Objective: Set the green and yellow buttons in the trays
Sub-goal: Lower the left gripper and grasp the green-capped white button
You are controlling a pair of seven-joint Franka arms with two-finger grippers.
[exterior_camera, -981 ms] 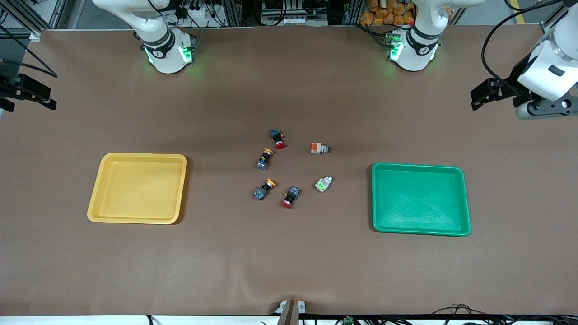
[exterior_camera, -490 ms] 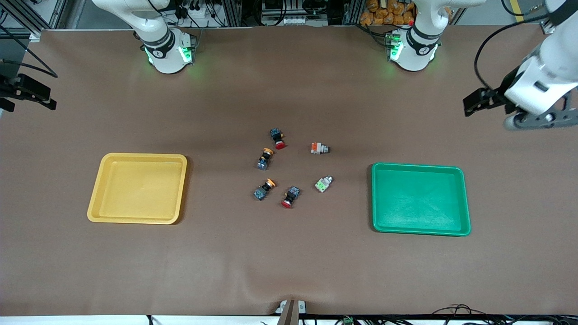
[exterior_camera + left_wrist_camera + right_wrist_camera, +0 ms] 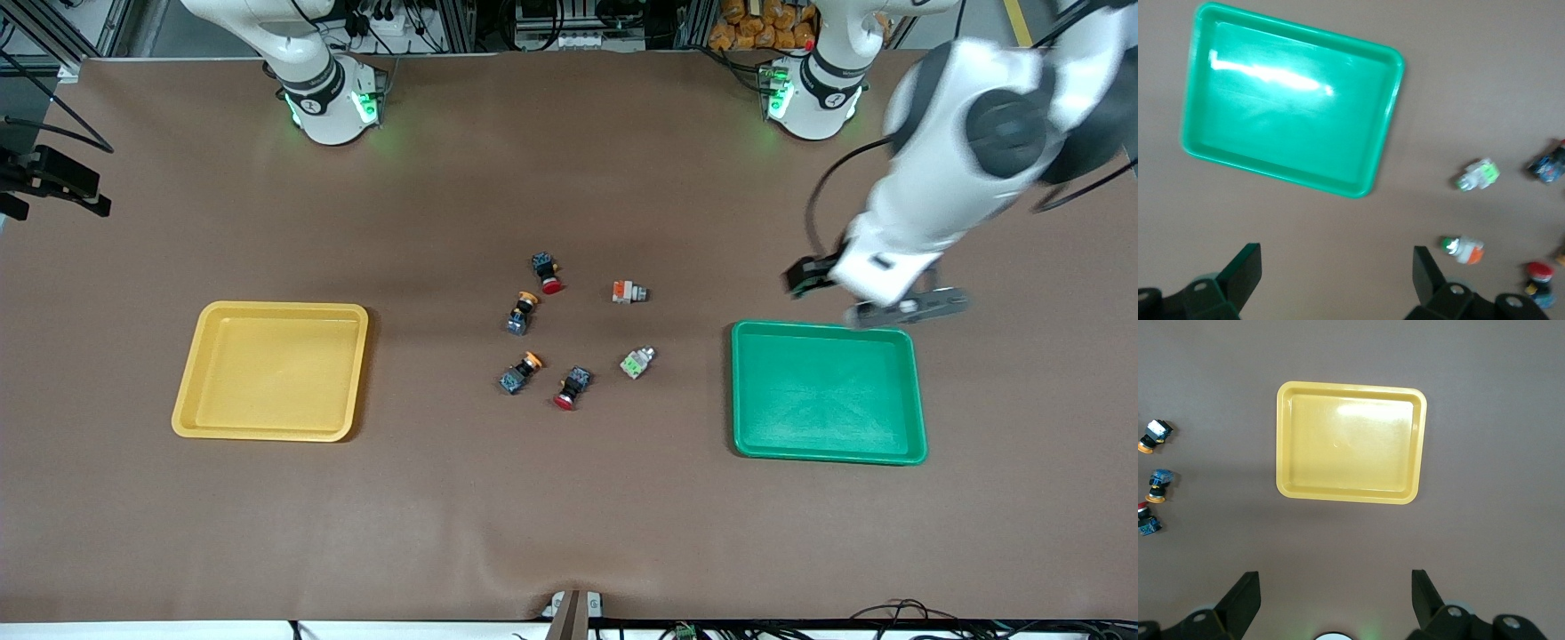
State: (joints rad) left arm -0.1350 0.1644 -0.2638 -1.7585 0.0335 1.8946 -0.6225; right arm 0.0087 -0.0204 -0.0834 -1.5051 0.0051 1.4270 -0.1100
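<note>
The green tray (image 3: 827, 449) lies toward the left arm's end of the table, the yellow tray (image 3: 271, 427) toward the right arm's end. Between them lie two yellow-capped buttons (image 3: 522, 312) (image 3: 520, 372), a grey button with an orange block (image 3: 629, 292) and a grey button with a green block (image 3: 637, 362). My left gripper (image 3: 1336, 267) hangs open and empty over bare table beside the green tray's (image 3: 1291, 100) rim farthest from the front camera. My right gripper (image 3: 1336, 590) waits open and empty, high over the table with the yellow tray (image 3: 1350, 490) below it.
Two red-capped black switches (image 3: 548, 272) (image 3: 570, 388) lie among the buttons. In the front view a black part of the right hand (image 3: 53, 182) shows at the table's end. Both trays hold nothing.
The left arm has swung in from its end of the table and now hangs by the green tray's rim. The right arm and all buttons are unmoved.
</note>
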